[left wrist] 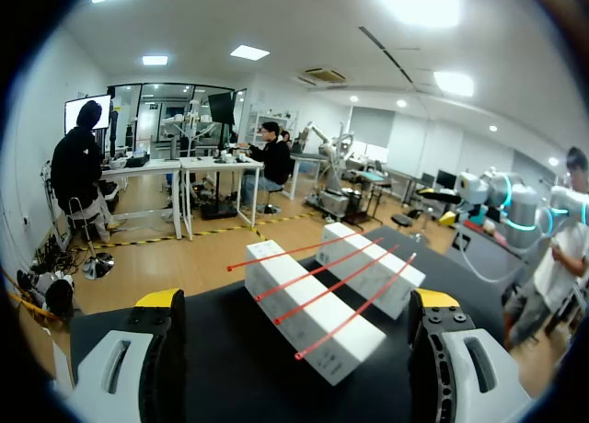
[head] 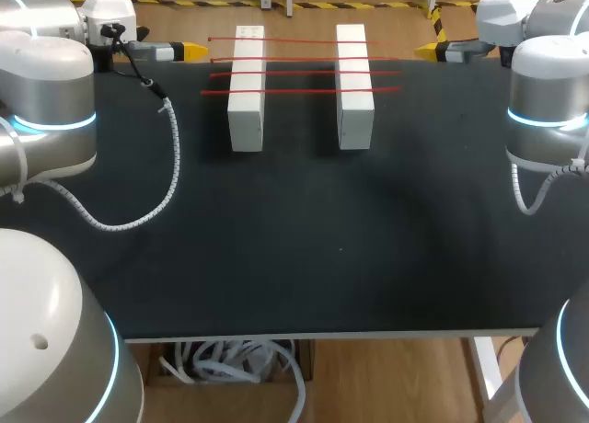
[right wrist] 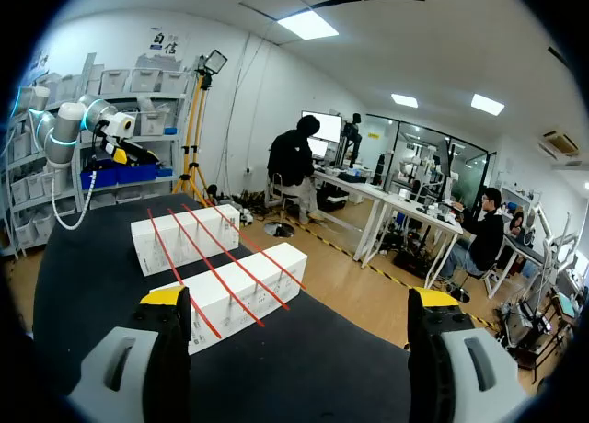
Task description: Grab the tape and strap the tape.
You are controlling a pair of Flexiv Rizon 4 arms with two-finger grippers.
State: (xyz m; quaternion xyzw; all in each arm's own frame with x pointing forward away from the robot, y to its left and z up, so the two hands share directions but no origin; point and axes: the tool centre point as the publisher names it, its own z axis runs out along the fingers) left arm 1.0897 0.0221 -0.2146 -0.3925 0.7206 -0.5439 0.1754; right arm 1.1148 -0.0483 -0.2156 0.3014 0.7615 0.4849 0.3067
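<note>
Two white blocks (head: pixel 246 87) (head: pixel 354 85) lie side by side at the far middle of the black table. Several thin red tape strips (head: pixel 304 71) rest across both, ends sticking out. My left gripper (head: pixel 184 50) hovers open at the far left corner, level with the strips' left ends. My right gripper (head: pixel 433 50) hovers open at the far right, level with their right ends. In the left wrist view the left gripper (left wrist: pixel 296 303) is empty, with the blocks (left wrist: pixel 313 317) and strips (left wrist: pixel 322 276) ahead. The right gripper (right wrist: pixel 299 299) is empty too, facing the blocks (right wrist: pixel 230 294) and strips (right wrist: pixel 216 257).
A white coiled cable (head: pixel 170 165) from my left arm hangs in a loop over the table's left part. The black table top (head: pixel 322 257) stretches from the blocks to its front edge. My arm bases stand at both sides.
</note>
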